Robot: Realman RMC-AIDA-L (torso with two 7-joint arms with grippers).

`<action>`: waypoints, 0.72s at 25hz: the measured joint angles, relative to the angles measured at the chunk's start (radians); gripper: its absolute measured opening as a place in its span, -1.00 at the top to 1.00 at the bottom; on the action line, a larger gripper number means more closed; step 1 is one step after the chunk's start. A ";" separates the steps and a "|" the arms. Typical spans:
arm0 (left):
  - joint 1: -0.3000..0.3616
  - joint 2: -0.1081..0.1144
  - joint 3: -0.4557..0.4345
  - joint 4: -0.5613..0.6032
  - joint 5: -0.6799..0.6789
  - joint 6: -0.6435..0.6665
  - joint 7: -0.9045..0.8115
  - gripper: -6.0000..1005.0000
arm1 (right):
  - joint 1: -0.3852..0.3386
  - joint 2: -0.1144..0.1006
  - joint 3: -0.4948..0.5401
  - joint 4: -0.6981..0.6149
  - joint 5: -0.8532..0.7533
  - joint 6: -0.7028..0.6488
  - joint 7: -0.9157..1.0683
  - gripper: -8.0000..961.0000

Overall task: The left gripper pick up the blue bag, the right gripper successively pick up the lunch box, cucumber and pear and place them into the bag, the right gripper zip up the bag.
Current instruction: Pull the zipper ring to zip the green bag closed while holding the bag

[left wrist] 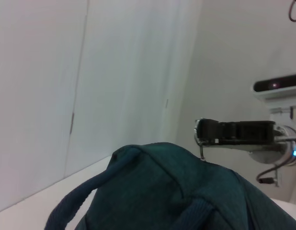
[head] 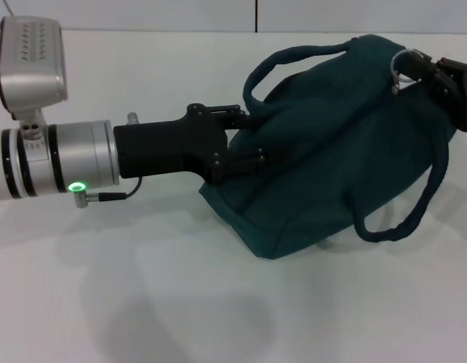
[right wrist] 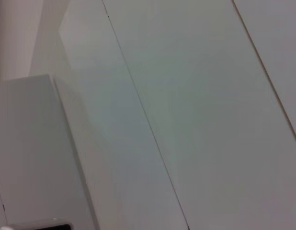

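Left claw is closing on the blue bag by its left side, mid-worktop. Soft fabric, bulging (probably loaded, so hefty); slumps. Right claw, near the far-right edge, nips the ring zip pull, the sensible hold.

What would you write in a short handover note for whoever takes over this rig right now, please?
Left gripper: still open at the blue bag, closing on its left side on the white table.
Right gripper: at the bag's top right corner, fingers shut on the ring zip pull.
Lunch box, cucumber, pear: none visible, presumably inside.
Done: the bag looks closed.
Left: finish any remaining zip travel, release.
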 joint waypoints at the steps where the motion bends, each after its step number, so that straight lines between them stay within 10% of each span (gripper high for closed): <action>1: 0.000 0.000 0.001 0.000 0.000 0.001 0.006 -0.36 | 0.000 0.000 0.000 0.000 0.000 0.002 0.000 0.82; 18: -0.002 0.003 -0.009 -0.050 -0.027 0.005 0.055 0.75 | -0.001 0.000 0.001 0.003 0.001 0.007 -0.007 0.81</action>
